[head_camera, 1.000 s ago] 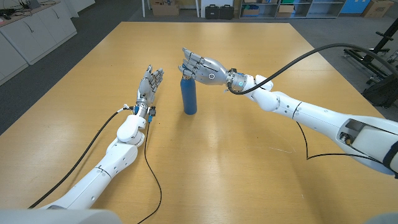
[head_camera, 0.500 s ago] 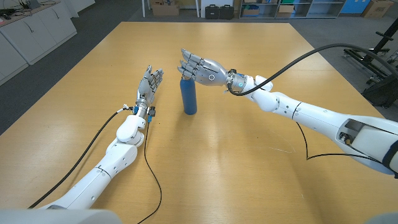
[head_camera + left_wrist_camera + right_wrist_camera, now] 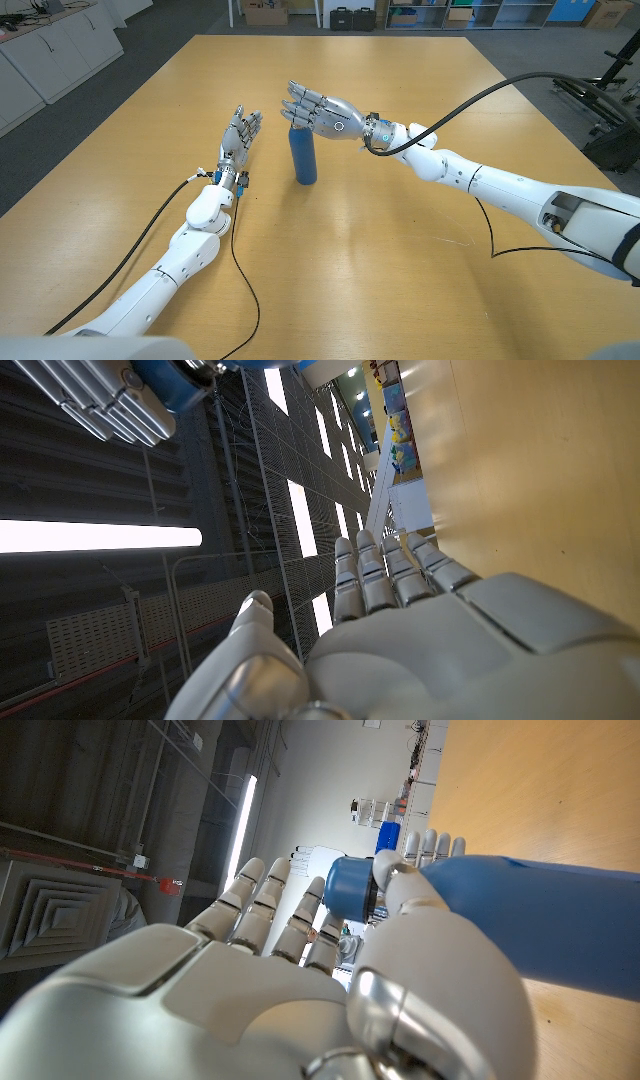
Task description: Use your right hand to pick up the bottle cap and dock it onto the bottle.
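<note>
Wooden desk [image 3: 420,250]; blue bottle [image 3: 303,156] upright at centre, bottle cap [image 3: 350,888] seated on its neck. Right robot hand [image 3: 318,110] beside cap, fingers apart, holding nothing; withdraw straight, avoiding tipping. Left robot hand [image 3: 240,138] idle, fingers extended

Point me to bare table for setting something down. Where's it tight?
Free: the near table between both forearms, and the far half beyond the hands. Tight: around the bottle, with the right hand at its cap and the left hand beside it.
</note>
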You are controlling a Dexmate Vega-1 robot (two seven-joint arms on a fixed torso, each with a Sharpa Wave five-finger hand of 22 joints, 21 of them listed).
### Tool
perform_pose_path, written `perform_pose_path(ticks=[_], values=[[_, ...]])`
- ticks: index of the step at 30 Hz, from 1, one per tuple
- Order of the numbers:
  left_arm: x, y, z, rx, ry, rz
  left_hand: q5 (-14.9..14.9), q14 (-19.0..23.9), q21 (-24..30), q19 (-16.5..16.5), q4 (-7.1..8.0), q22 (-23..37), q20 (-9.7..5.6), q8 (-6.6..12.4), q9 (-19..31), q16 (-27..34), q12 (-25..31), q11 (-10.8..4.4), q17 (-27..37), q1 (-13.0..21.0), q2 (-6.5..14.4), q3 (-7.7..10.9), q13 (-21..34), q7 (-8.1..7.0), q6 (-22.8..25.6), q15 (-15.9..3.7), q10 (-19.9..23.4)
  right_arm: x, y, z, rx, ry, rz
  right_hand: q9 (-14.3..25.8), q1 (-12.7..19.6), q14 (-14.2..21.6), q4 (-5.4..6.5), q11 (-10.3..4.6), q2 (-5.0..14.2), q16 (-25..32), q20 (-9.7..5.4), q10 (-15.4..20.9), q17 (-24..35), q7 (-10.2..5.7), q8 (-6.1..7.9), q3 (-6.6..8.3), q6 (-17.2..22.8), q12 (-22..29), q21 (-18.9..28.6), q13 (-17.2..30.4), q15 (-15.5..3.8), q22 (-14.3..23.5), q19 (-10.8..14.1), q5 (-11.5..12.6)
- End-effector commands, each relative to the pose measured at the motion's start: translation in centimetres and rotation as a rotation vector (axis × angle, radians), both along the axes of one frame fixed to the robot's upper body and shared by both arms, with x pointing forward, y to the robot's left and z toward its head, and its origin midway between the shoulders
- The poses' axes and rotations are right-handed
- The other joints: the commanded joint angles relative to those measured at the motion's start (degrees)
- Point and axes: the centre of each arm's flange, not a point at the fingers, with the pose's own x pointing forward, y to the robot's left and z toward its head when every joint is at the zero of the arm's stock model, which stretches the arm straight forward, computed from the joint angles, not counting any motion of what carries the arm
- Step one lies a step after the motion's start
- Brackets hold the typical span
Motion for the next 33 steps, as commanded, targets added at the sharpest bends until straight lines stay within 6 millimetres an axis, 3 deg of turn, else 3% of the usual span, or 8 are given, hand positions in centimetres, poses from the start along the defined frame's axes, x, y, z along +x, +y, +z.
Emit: perform_pose_path(ticks=[1,13,24,33], values=[[-0.11,0.20,0.08,0.006,0.002,0.001,-0.3,0.4,-0.1,0.0,-0.35,0.2,-0.74,-0.29,0.3,0.0,-0.2,0.07,0.3,0.2,0.4,0.02,0.3,-0.35,0.5,-1.67,0.6,0.08,-0.18,0.47,0.024,-0.003,-0.020,0.0,0.0,-0.8,-0.14,-0.10,-0.45,-0.3,-2.53,-0.8,0.1,-0.02,-0.45,0.05,-1.0,0.2,-0.1,0.1,-6.28,0.3,-0.5,0.5],[-0.08,0.20,0.44,0.017,0.002,-0.002,-0.3,0.5,-0.1,0.0,-0.39,0.2,-0.75,-0.32,0.3,0.0,-0.2,-0.02,0.3,0.2,0.5,0.03,0.3,-0.33,0.6,-1.67,0.6,-0.16,-0.33,0.86,0.049,0.033,-0.045,0.1,-1.5,-2.7,0.18,-0.01,-1.12,-0.3,-1.97,-3.7,0.2,0.02,-1.80,-0.54,-4.4,0.3,-0.7,0.1,-5.17,0.3,-1.1,0.6],[-0.05,0.37,0.28,0.014,0.006,-0.002,-0.3,0.5,-0.1,0.0,-0.44,0.2,-0.69,-0.37,0.3,0.0,-0.2,0.03,0.3,0.2,0.5,0.05,0.3,-0.37,0.6,-1.66,0.6,0.17,-0.39,1.26,0.063,0.052,-0.056,0.2,-2.9,-3.3,0.67,0.03,-1.81,-0.3,-1.64,-4.5,0.3,0.06,-2.07,-1.24,-5.2,0.5,-0.9,0.2,-4.77,0.3,-1.3,0.7],[-0.05,0.48,0.17,0.012,0.006,-0.006,-0.3,0.5,-0.1,0.0,-0.49,0.2,-0.68,-0.38,0.3,0.0,-0.2,-0.04,0.3,0.2,0.6,0.08,0.3,-0.39,0.7,-1.68,0.7,-0.07,-0.64,1.38,0.064,0.065,-0.073,0.3,-6.2,-5.8,1.80,0.47,-3.20,-0.7,-0.76,-7.2,0.3,0.07,-2.61,-2.80,-6.6,0.5,-1.8,0.3,-3.22,0.3,-2.4,1.1]])
